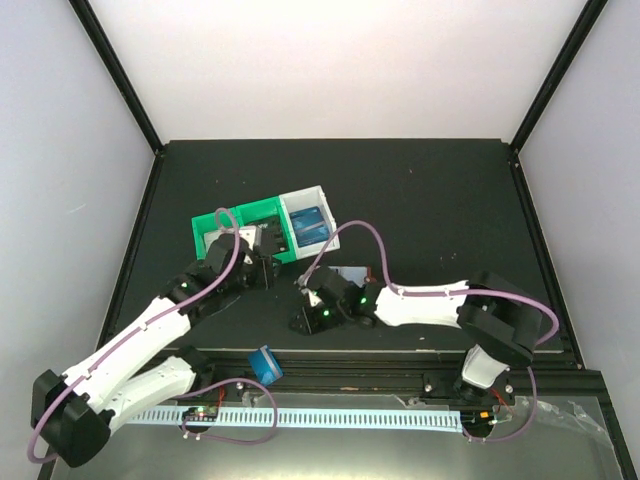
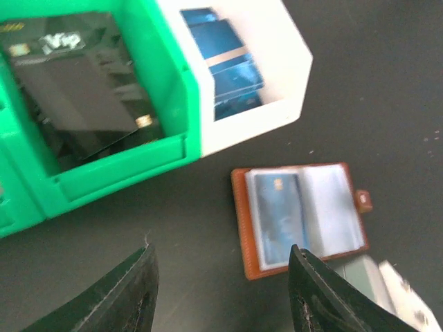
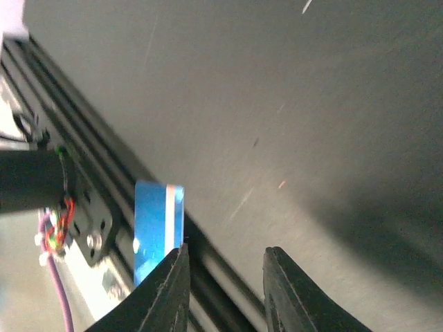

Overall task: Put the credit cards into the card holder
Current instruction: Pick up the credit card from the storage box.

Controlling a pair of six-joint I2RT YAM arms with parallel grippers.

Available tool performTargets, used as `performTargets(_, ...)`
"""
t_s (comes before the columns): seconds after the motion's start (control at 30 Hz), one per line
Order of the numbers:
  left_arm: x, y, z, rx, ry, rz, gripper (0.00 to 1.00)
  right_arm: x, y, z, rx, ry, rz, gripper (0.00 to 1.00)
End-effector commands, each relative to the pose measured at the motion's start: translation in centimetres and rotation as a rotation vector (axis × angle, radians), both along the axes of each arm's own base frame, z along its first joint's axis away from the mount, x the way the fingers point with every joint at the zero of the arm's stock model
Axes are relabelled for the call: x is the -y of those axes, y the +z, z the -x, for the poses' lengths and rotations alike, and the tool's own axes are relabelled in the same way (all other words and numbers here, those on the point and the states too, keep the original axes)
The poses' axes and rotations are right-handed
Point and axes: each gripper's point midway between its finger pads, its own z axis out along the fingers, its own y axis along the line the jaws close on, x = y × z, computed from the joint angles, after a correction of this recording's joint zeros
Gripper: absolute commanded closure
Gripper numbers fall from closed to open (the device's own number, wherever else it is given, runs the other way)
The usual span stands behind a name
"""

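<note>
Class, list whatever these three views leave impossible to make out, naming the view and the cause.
Top view: card holder mostly hidden by the right arm.
Left wrist view: number of blue cards in the white bin; they overlap and blur.
Left wrist view: pale object at bottom right, cut off by the edge.
Right wrist view: lower end of the striped blue card, behind a finger.

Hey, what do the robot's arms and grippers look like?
The left arm and right arm have white shells with black joints. A purple cable loops along each, and a small green light glows near each wrist. The left gripper and right gripper each have two dark, wedge-shaped fingers.
</note>
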Motion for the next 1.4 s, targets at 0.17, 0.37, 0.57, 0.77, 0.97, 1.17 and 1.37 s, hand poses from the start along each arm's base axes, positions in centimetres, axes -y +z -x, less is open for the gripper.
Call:
performTargets(0.17, -3.5, -6.5, 7.0, -0.351, 0.047, -0.081, 0.52, -3.8, -1.3, 7.3, -0.081, 0.16, 0.008, 0.63)
performTargets(0.37, -4.6, -7.1, 7.4, -0.362, 0.116, -0.079, 0.53, -5.1, -2.5, 8.6, -0.103, 0.178, 0.037, 0.59)
performTargets(0.57, -5.0, -6.7, 6.3, -0.329, 0.153, -0.095, 0.53, -5.5, -3.9, 9.1, -0.13, 0.191, 0.045, 0.57)
performTargets(0.77, -5.2, -6.5, 5.9, -0.314, 0.168, -0.105, 0.53, -5.6, -5.1, 9.1, -0.14, 0.187, 0.068, 0.57)
performTargets(0.97, -5.3, -6.4, 5.7, -0.306, 0.167, -0.109, 0.53, -6.3, -5.4, 9.3, -0.153, 0.205, 0.034, 0.57)
performTargets(1.17, -5.2, -6.2, 5.5, -0.304, 0.162, -0.112, 0.53, -6.8, -5.5, 8.9, -0.162, 0.195, 0.0, 0.58)
performTargets(1.37, -5.2, -6.2, 5.5, -0.301, 0.154, -0.114, 0.53, -7.1, -5.6, 7.9, -0.172, 0.174, -0.029, 0.61)
